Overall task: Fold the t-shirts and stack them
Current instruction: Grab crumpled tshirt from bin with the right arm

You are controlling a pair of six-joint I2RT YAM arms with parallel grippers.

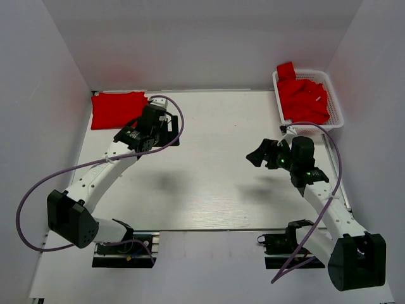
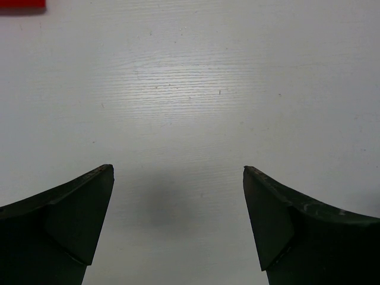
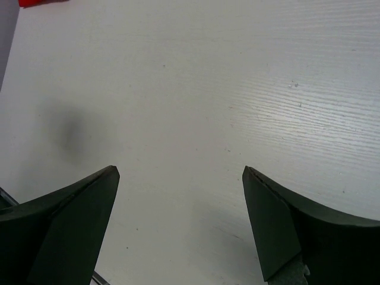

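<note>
A folded red t-shirt lies flat at the table's far left corner. Several more red t-shirts lie crumpled in a white lattice basket at the far right. My left gripper is open and empty over bare table, just right of the folded shirt. In the left wrist view, my left gripper shows only a red shirt edge at the top left. My right gripper is open and empty, pointing left over bare table. In the right wrist view, my right gripper sees a red shirt edge far off.
The white table is enclosed by white walls on the left, back and right. The basket stands against the right wall. Purple cables loop off both arms.
</note>
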